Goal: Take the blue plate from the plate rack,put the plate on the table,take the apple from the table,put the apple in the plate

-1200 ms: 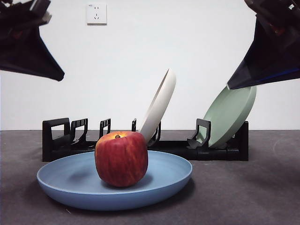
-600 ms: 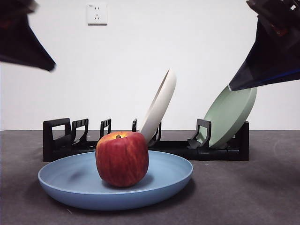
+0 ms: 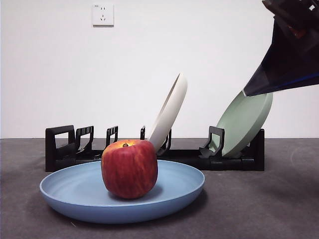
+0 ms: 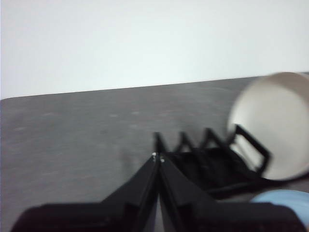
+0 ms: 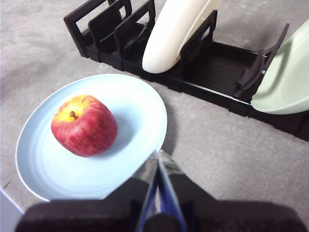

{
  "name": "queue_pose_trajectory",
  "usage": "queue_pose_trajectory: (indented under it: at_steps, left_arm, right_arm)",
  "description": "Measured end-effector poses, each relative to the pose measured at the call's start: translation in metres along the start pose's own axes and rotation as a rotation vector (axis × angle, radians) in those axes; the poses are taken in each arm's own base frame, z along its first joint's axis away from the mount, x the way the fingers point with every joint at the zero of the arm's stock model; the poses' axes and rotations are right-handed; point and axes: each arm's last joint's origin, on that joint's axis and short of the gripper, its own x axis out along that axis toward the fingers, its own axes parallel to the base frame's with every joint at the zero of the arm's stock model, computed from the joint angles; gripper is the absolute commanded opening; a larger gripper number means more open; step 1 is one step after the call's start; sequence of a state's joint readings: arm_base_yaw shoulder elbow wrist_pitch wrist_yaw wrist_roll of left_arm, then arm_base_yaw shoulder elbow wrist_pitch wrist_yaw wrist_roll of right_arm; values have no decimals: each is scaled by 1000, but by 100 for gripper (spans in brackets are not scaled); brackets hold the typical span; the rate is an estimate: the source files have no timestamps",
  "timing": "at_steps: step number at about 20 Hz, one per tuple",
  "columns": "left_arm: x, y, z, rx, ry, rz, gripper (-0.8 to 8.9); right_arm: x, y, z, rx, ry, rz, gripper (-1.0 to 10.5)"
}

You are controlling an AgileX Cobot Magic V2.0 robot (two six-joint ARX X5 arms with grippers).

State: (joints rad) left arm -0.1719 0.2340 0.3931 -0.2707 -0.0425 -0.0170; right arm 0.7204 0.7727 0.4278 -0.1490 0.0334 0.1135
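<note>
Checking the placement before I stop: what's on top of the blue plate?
Only the apple sits on the blue plate, upright, stem up. The patch of plate under it is covered. Both hands are clear and shut.

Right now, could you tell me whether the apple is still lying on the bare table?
No, the apple sits inside the blue plate, not on the table.

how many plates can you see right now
3: the blue plate on the table under the apple, the white plate and the green plate leaning in the rack.
</note>
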Motion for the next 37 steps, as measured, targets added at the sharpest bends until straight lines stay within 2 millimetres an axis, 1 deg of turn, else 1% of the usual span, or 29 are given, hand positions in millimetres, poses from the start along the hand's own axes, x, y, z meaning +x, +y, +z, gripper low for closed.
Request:
queue_pose_trajectory:
  at_steps: [2,3,7,11,12,13,17,34,35,37]
  left_arm:
    - [-2,6,-3,-6,-35,60,-1]
    - [-1,8,-10,-8,-44,81,-2]
    - [8,12,-49,-11,-56,107,-1]
    - [14,14,-83,-13,-46,117,-1]
    - [16,14,-90,-17,-36,120,-2]
    - [15,14,-93,-24,-12,122,-1]
    - [14,14,-100,-30,61,123,-1]
    - [15,14,-100,-55,59,122,-1]
    - [15,14,-100,-55,59,122,-1]
    - [15,14,-100,-55,59,122,-1]
  right_arm:
    - [0,0,0,0,0,0,0]
    - [0,0,0,0,0,0,0]
    - [0,0,0,0,0,0,0]
    - [0,0,0,0,0,0,0]
    - [0,0,0,0,0,0,0]
    - [0,0,0,0,0,0,0]
    - [0,0,0,0,0,0,0]
    - [0,0,0,0,4,0,0]
    - [-1,0,-2,-1,20,-4,0]
    - [-10,-6,-6,-8,40,-80,0]
